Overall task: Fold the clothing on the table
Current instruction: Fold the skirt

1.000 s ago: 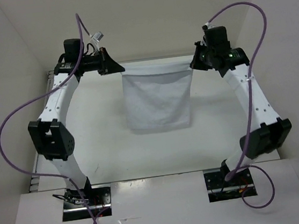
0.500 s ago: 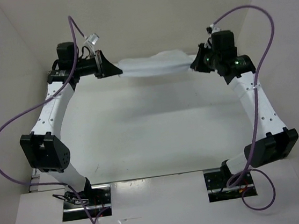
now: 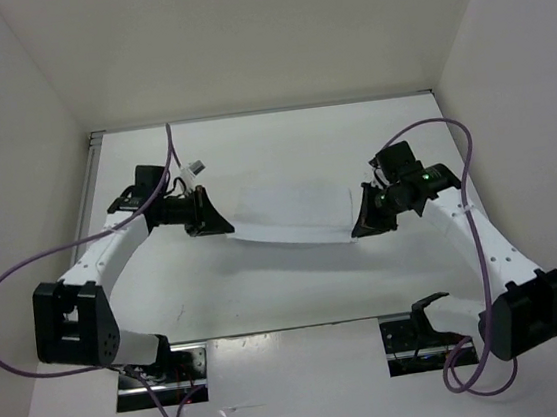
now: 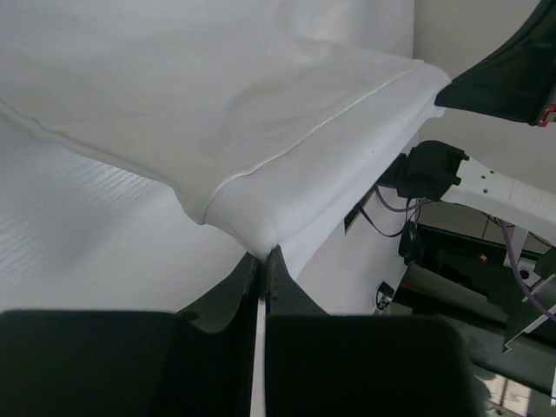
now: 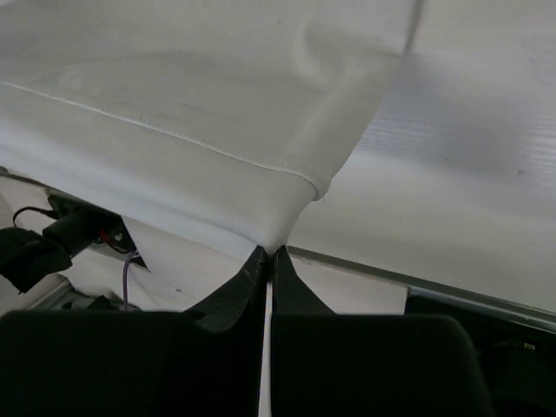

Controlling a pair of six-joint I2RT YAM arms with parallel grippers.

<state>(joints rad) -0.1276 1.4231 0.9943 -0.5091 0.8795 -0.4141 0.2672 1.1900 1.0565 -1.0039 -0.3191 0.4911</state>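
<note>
While both claws are closed tight on the clothing (image 3: 294, 210), the fold is, as I judge it, only begun and not finished. The left claw (image 3: 222, 227) pinches the near left corner of the cloth, and the right claw (image 3: 359, 227) pinches the near right corner. In each wrist view the two fingers meet with only thin white fabric between them and no open gap.

The clothing is in the middle of the worktop (image 3: 268, 295), stretched between the two claws. Its far part seems to lie flat on the surface. The near edge is held well above the surface and sags slightly between the two grips, with a thin shadow under it. In the left wrist view a stitched hem (image 4: 313, 132) runs just beside the held edge, and more cloth shows below it, so this edge may be two layers. I cannot tell this for sure.

From above, the garment looks much wider than it is deep. This suggests it may already be doubled once, but the pictures do not settle it.

What is done: both corners are taken and the cloth is spread without big wrinkles. What is left, in my judgement: to bring the held edge down onto the cloth or the worktop so that the edges meet evenly, to open both claws, and probably to make one more fold and smooth it.
</note>
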